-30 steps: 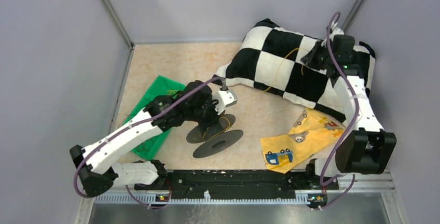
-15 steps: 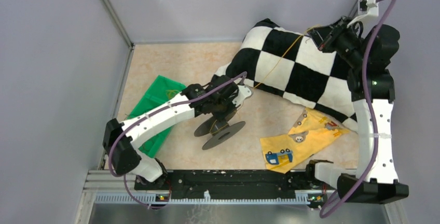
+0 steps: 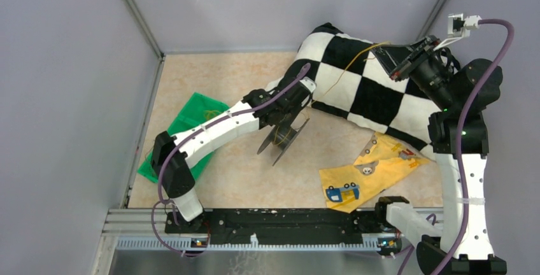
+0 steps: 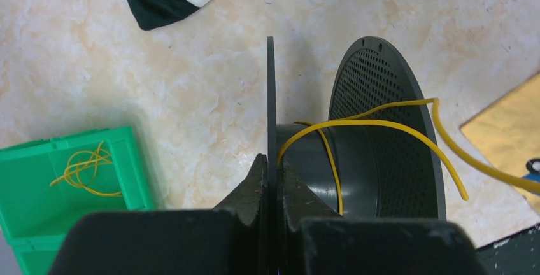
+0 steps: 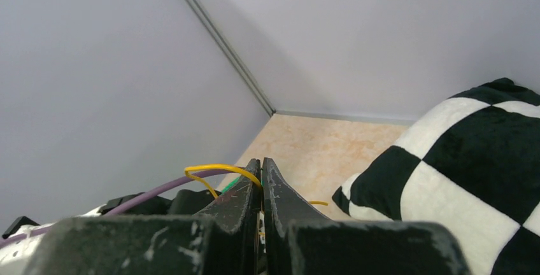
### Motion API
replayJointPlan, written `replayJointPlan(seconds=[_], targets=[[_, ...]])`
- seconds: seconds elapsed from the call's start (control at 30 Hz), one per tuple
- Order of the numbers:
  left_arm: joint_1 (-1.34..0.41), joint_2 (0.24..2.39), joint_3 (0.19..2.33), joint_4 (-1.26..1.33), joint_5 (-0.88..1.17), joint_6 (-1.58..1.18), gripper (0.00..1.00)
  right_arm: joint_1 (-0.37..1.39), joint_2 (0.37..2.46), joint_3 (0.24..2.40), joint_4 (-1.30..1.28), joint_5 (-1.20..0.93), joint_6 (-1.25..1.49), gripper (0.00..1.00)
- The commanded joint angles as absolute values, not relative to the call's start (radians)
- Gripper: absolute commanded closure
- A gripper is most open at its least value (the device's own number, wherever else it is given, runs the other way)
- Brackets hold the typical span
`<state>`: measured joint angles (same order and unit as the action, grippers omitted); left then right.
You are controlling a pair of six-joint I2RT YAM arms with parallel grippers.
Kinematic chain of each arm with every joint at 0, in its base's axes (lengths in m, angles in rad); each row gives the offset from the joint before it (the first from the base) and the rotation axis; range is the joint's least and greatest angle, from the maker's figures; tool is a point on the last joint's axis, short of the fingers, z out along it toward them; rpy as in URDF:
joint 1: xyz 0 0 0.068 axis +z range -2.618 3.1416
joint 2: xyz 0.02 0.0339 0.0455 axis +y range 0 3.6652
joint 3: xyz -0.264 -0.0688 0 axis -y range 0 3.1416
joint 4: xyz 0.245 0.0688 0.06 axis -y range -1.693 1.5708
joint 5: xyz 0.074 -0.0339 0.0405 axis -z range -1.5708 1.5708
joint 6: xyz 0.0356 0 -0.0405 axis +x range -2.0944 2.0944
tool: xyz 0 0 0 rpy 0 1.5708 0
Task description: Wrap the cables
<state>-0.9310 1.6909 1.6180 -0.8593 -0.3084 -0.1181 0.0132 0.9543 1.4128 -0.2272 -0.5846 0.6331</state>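
Table (image 3: 216,77): beige marbled top under both arms.
Left gripper (image 4: 272,160): I see it clamped on one flange of the black spool (image 4: 382,160), which is held on edge.
Yellow wire (image 4: 356,123): crosses the hub just beside those fingers, then trails toward my right arm.
Right gripper (image 5: 261,163): tips pressed together on the wire, raised over the checkered pillow (image 3: 376,97).
Green bin (image 4: 25,211): more loose wire inside, well apart.
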Motion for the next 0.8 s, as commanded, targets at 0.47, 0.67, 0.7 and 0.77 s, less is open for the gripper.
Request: replayJointPlan(seconds=[0.47, 0.67, 0.7, 0.77], targets=[[-0.928, 1.742, 1.69, -0.74, -0.604, -0.67, 1.0, 0.03, 0.918, 1.391, -0.018, -0.674, 0.785, 1.0], [-0.923, 1.819, 1.777, -0.763, -0.697, -0.809, 1.0, 0.052, 0.91, 1.427, -0.015, -0.704, 0.792, 1.0], [-0.921, 1.837, 1.803, -0.787, -0.703, -0.821, 1.0, 0.053, 0.906, 1.435, -0.017, -0.707, 0.793, 1.0], [-0.914, 1.87, 1.853, -0.823, -0.698, -0.856, 1.0, 0.054, 0.891, 1.44, -0.018, -0.713, 0.797, 1.0]])
